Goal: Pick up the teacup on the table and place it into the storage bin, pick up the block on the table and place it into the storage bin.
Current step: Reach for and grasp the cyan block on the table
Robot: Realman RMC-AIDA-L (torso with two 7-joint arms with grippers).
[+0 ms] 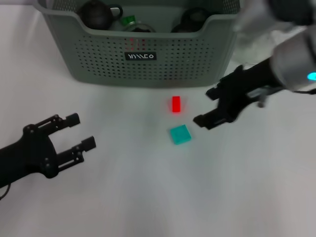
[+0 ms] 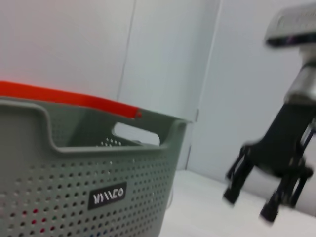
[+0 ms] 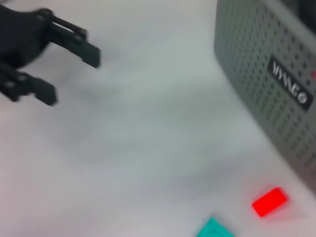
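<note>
Storage bin (image 1: 98,54): sits at the far edge of your table (image 1: 148,197), dark items already inside; you can't pick out a teacup among them.
Right gripper (image 1: 207,107): your nearer tool, fingers spread wide, nothing held, just right of both blocks.
Left gripper (image 1: 81,131): parked low on the left, also spread, well apart from them.
Teal block (image 1: 180,134): square, nearer you.
Red block (image 1: 176,104): long axis points toward the bin.
</note>
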